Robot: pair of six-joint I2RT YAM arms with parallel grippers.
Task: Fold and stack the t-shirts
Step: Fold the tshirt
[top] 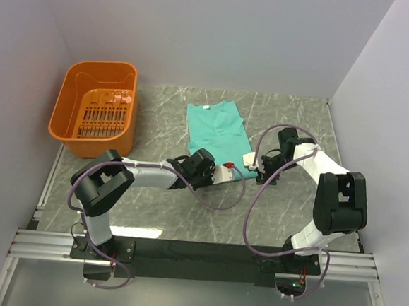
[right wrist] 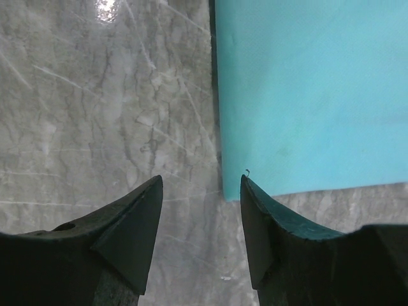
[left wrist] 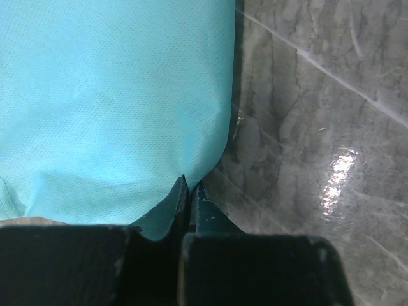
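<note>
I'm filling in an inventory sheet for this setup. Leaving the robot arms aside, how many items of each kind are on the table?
teal t-shirt: 1
orange basket: 1
Total: 2

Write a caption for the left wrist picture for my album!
Left gripper pinched shut on the corner of the teal t-shirt, on a grey marbled table.

In front of me, the grey marbled worktop (top: pixel 150 216) carries a teal-green t-shirt (top: pixel 217 129) mid-surface and an orange plastic basket (top: pixel 91 146) far left.
</note>
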